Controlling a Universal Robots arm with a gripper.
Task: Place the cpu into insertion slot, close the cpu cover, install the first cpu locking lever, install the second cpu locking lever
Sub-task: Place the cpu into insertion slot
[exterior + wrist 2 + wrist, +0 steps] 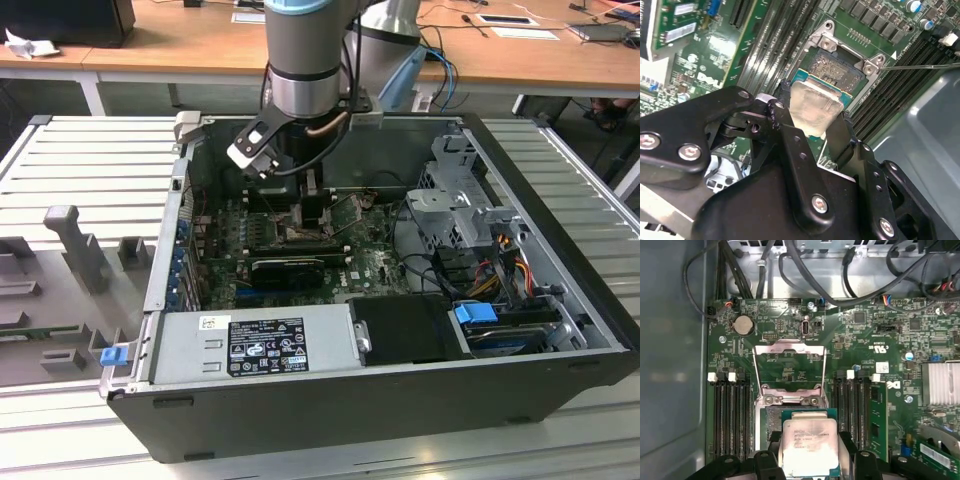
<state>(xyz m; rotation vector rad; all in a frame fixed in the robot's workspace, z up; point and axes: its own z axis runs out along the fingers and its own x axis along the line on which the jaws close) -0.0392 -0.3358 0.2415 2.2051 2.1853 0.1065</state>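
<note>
The gripper (pixel 811 119) is clamping the cpu (pixel 815 100) by two opposite edges, holding it just above the insertion slot (pixel 771 422), whose cpu cover (pixel 790 344) is standing open. Placing the chip is the step in hand, and seating it is calling for a level chip squared to the socket's rim.

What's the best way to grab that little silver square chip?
Pinch the cpu by two opposite thin edges, coming from above, the way the fingers grip it now. It is flat and thin with its metal top facing up, so edge pinching leaves its underside free toward the insertion slot.
</note>
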